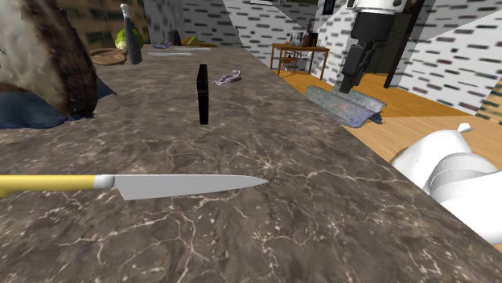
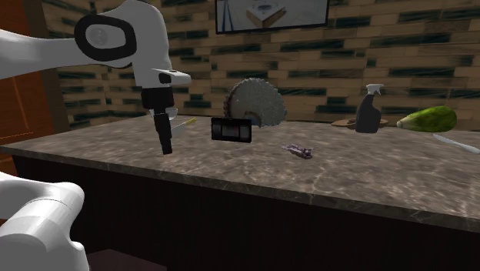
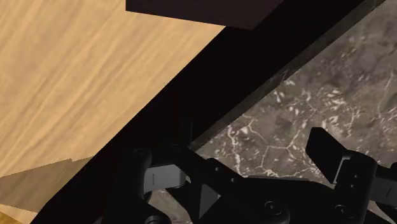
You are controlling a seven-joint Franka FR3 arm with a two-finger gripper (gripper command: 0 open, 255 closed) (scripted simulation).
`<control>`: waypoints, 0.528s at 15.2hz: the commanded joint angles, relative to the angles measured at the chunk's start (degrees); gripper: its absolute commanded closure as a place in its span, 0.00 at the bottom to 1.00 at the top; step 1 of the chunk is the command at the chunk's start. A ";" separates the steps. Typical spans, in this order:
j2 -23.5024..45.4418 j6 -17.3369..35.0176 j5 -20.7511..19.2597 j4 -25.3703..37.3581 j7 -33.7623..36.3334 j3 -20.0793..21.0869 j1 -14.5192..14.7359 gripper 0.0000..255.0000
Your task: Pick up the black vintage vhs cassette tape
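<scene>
**Open gripper at the counter's edge, cassette well apart**

In the wrist view the two black fingers are released and stand apart, with nothing between them. Under the gripper runs the dark edge of the marbled counter, with a wood floor beyond it.

The second exterior view shows the gripper side-on, left of centre, pointing down near the counter's front edge. In the shoulder view it hangs at the upper right, in front of a grey-blue mat on the floor.

The black cassette stands on its long edge at the middle of the second exterior view. Its broad face is towards the camera, and a round ribbed shell sits behind it. In the shoulder view the cassette is edge-on, a thin upright slab at upper centre, well apart from the shell at upper left.

A yellow-handled knife lies across the lower left of the shoulder view.

A spray bottle stands at the right of the second exterior view, beside a green gourd. Its contents cannot be told.
</scene>
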 commanded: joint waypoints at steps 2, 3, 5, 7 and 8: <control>1.18 0.19 0.99 0.85 2.44 1.42 -0.14 0.00; 2.45 0.40 1.94 1.80 4.86 2.84 -0.33 0.00; 5.22 0.81 3.66 3.98 9.67 5.60 -0.78 0.00; 8.29 1.22 5.08 6.53 14.49 8.24 -1.25 0.00; 9.94 1.40 5.68 7.94 16.89 9.53 -1.52 0.00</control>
